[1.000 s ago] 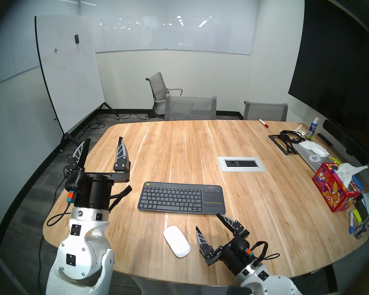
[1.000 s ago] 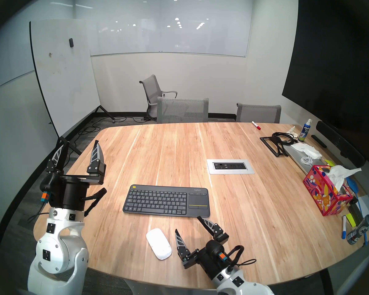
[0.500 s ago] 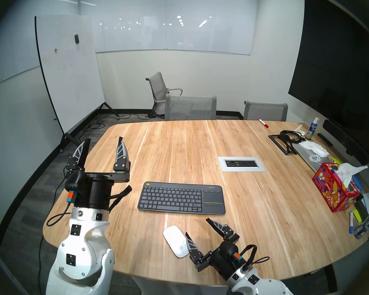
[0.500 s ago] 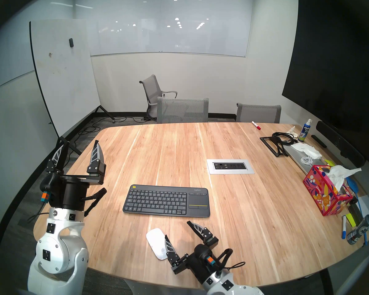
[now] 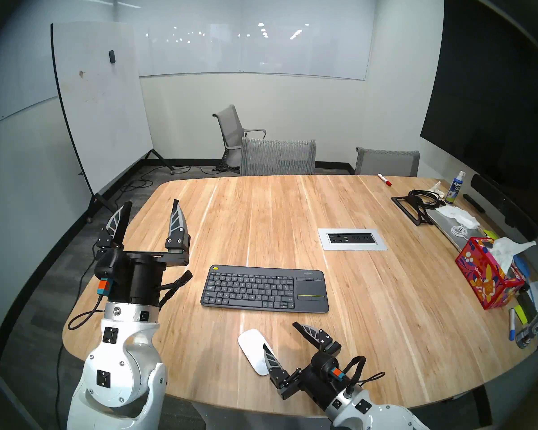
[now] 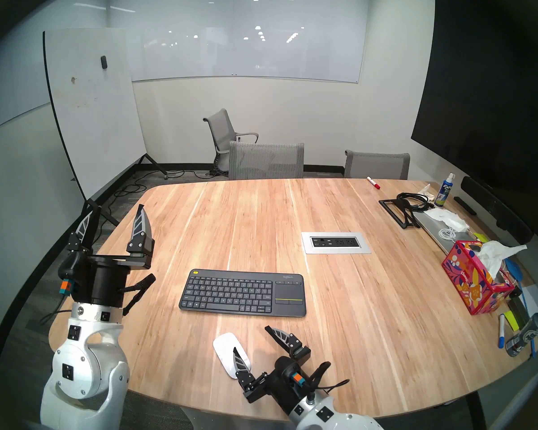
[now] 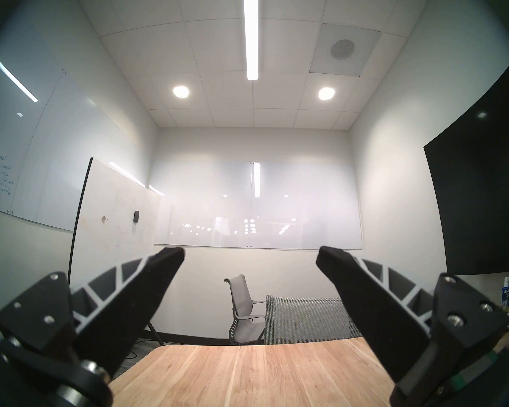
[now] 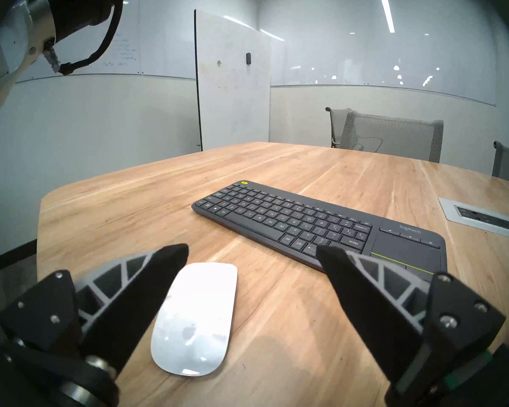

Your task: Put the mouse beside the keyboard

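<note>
The mouse lies on the counter, near of the keyboard, its long side running near to far; the right gripper, fingers apart and empty, sits closest, mouse just left.

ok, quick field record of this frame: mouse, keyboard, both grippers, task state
mouse: flat on table, near edge, in front of keyboard, apart from it
keyboard: flat, mid-table, touchpad on robot's right end
right gripper: open, low by the mouse, one finger overlapping it in the head view; contact unclear
left gripper: open, empty, raised at table's left edge
task state: mouse not yet grasped or beside keyboard
</note>
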`<action>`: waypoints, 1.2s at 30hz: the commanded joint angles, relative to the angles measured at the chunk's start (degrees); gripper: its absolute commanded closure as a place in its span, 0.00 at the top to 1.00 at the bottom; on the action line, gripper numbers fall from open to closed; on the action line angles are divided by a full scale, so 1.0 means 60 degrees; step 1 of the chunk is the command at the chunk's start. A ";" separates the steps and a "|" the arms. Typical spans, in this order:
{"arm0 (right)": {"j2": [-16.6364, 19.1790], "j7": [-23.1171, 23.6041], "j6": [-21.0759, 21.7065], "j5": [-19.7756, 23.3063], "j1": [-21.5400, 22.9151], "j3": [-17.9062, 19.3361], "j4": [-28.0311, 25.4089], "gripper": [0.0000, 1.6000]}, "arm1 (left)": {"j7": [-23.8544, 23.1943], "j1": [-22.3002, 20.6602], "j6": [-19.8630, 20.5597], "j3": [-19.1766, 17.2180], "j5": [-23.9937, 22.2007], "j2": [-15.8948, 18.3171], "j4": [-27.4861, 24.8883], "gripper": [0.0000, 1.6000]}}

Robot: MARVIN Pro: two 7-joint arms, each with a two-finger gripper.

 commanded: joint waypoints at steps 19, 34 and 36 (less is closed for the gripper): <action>0.0441 -0.0304 0.1355 0.0765 0.1143 -0.0751 0.0176 1.00 | -0.0009 -0.0006 -0.0013 0.0000 0.0002 0.0009 -0.0170 1.00; 0.0614 -0.0471 0.2067 0.0726 0.1760 -0.1228 0.0410 1.00 | -0.0009 -0.0005 -0.0011 0.0000 0.0002 0.0009 -0.0172 1.00; 0.0630 -0.0497 0.2044 0.0728 0.1809 -0.1271 0.0508 1.00 | -0.0009 -0.0005 -0.0011 0.0000 0.0002 0.0009 -0.0172 1.00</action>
